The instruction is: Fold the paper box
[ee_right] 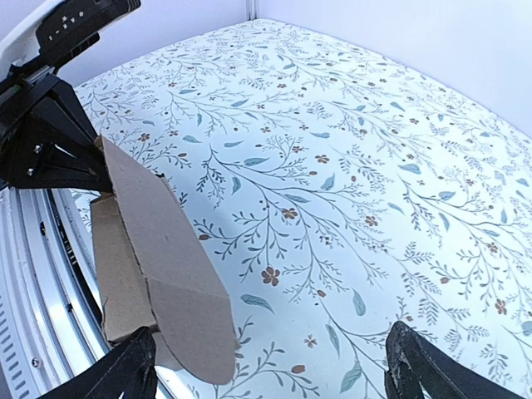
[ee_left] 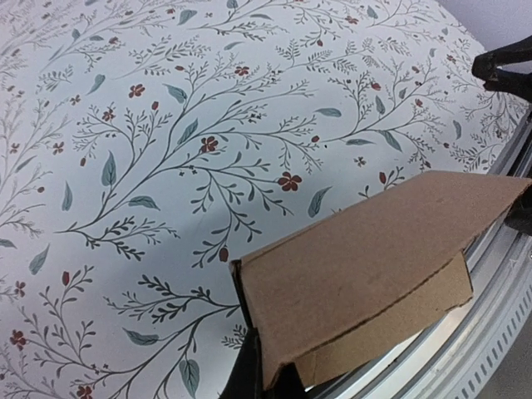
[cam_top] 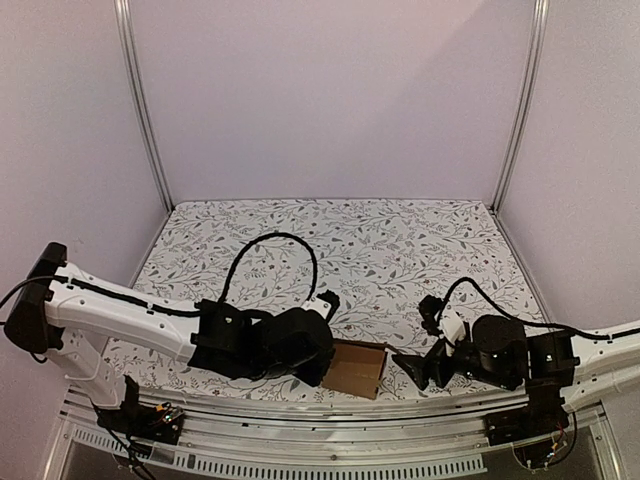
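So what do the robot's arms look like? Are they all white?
Not all white. The left arm and right arm have smooth white tubes, then chunky black parts near the ends. Thin black cables loop along them. The tips are pointy black fingers.

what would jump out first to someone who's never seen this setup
The brown paper box, partly folded, sits at the table's near edge, and the left gripper is pinching its left side. Just to its right, the right gripper hangs open with its fingers spread wide, not touching the box. Under both lies a busy floral-print tablecloth.
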`<action>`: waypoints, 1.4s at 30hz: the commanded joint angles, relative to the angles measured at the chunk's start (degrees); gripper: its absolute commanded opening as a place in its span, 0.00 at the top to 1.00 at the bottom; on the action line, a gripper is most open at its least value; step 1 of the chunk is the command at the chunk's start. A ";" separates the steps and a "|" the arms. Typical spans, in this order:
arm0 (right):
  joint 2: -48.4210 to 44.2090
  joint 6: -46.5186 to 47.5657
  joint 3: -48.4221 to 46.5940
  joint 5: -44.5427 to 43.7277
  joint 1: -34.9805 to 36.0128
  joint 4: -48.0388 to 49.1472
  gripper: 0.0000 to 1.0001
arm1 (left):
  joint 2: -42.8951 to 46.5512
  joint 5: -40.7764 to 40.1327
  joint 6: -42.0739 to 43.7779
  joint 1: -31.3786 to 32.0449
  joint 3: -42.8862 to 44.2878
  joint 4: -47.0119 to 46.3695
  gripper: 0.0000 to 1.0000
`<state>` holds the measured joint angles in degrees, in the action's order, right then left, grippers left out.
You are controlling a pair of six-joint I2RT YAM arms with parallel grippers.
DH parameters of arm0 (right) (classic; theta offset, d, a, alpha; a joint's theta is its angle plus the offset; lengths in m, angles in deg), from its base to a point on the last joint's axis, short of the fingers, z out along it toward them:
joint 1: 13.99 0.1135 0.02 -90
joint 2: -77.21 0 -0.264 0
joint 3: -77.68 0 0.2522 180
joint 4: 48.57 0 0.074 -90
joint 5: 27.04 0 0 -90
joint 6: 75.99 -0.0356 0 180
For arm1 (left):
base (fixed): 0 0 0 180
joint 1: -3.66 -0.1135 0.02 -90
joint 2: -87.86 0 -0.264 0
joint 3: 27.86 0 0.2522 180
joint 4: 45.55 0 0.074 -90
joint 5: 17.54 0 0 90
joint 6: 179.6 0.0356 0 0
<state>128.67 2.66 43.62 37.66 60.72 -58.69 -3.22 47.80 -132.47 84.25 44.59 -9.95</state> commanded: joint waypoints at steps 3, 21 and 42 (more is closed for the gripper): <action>-9.99 0.89 -4.49 -1.96 -0.51 -20.05 0.01 | -4.05 7.48 1.20 1.80 -1.61 10.62 1.00; 7.71 -2.18 -17.32 9.17 -0.68 -26.68 0.22 | -5.26 7.52 1.16 1.76 -0.54 11.08 1.00; 10.99 -3.37 -20.42 7.46 -0.65 -30.06 0.75 | -6.73 7.49 -0.95 1.67 1.20 11.11 1.00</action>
<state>138.27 0.12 24.84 45.20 60.24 -86.39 -6.00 48.30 -132.32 84.52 47.78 -8.04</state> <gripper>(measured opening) 0.272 0.008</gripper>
